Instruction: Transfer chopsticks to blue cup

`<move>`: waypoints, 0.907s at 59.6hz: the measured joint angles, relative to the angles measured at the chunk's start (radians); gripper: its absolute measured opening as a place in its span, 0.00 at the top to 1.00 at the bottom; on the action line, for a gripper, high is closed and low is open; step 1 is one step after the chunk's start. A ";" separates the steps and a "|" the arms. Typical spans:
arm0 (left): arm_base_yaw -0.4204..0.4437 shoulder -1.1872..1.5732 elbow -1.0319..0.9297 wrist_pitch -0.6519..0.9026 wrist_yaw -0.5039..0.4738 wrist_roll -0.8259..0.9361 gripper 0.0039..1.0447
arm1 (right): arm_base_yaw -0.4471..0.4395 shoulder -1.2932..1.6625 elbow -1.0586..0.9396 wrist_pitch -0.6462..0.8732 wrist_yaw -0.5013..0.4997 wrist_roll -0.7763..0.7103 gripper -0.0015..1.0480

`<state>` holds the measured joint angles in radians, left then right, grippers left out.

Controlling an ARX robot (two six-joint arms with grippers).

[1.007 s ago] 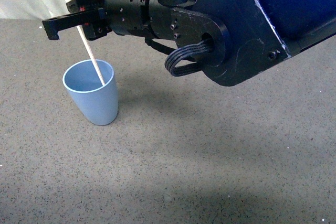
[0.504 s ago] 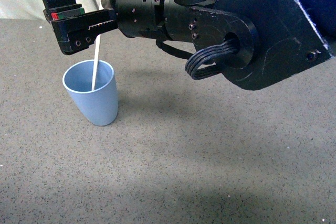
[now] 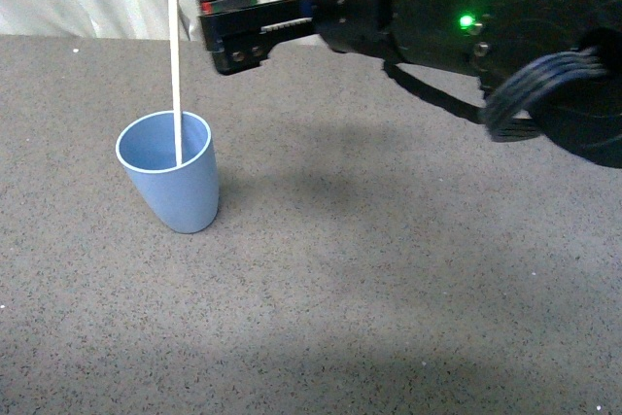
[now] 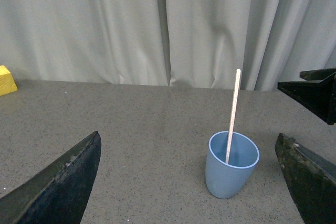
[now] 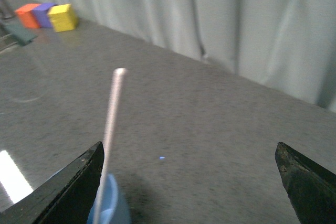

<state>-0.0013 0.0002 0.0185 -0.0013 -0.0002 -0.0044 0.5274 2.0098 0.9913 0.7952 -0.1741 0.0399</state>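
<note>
The blue cup [image 3: 169,187] stands upright on the grey table. The pale chopstick [image 3: 175,65] stands nearly upright in it, lower end inside, about half its length above the rim. My right gripper [image 3: 226,22] is open and empty, to the right of the stick's top, clear of it. In the right wrist view the stick [image 5: 111,124] and cup rim [image 5: 111,208] lie by one finger of the open gripper [image 5: 189,148]. My left gripper [image 4: 188,137] is open and empty, facing the cup [image 4: 230,174] and stick [image 4: 232,111] from a distance.
Grey speckled table [image 3: 389,269] with a pale curtain [image 4: 157,24] behind it. A yellow block [image 4: 5,80] sits far off at the table's back; the right wrist view shows yellow [image 5: 63,17], purple [image 5: 45,11] and orange [image 5: 28,14] blocks there.
My right gripper has let go of the chopstick and drawn back to the right. The stick, tilted before, now stands nearly upright in the cup.
</note>
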 joint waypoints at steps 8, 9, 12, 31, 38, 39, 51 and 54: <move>0.000 0.000 0.000 0.000 0.000 0.000 0.06 | -0.027 -0.053 -0.109 0.191 0.319 -0.019 0.19; 0.000 0.000 0.000 0.000 0.002 0.000 0.06 | -0.034 -0.068 -0.138 0.232 0.385 -0.023 0.23; 0.000 0.000 0.000 0.000 0.000 0.000 0.06 | -0.054 -0.122 -0.218 0.305 0.536 -0.029 0.31; 0.000 0.000 0.000 0.000 0.000 0.000 0.06 | -0.256 -0.513 -0.684 0.377 0.440 -0.037 0.97; 0.000 0.000 0.000 0.000 0.000 0.000 0.06 | -0.296 -0.611 -0.754 0.353 0.392 -0.040 0.99; 0.000 0.000 0.000 0.000 0.000 0.000 0.06 | -0.303 -0.627 -0.766 0.348 0.385 -0.040 0.99; 0.000 0.000 0.000 0.000 0.000 0.000 0.06 | -0.366 -0.787 -0.856 0.274 0.333 -0.040 0.99; 0.000 0.000 0.000 0.000 0.000 0.000 0.06 | -0.377 -0.827 -0.874 0.251 0.321 -0.040 0.99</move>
<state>-0.0013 0.0002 0.0185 -0.0013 -0.0002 -0.0044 0.1501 1.1824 0.1177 1.0466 0.1467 -0.0002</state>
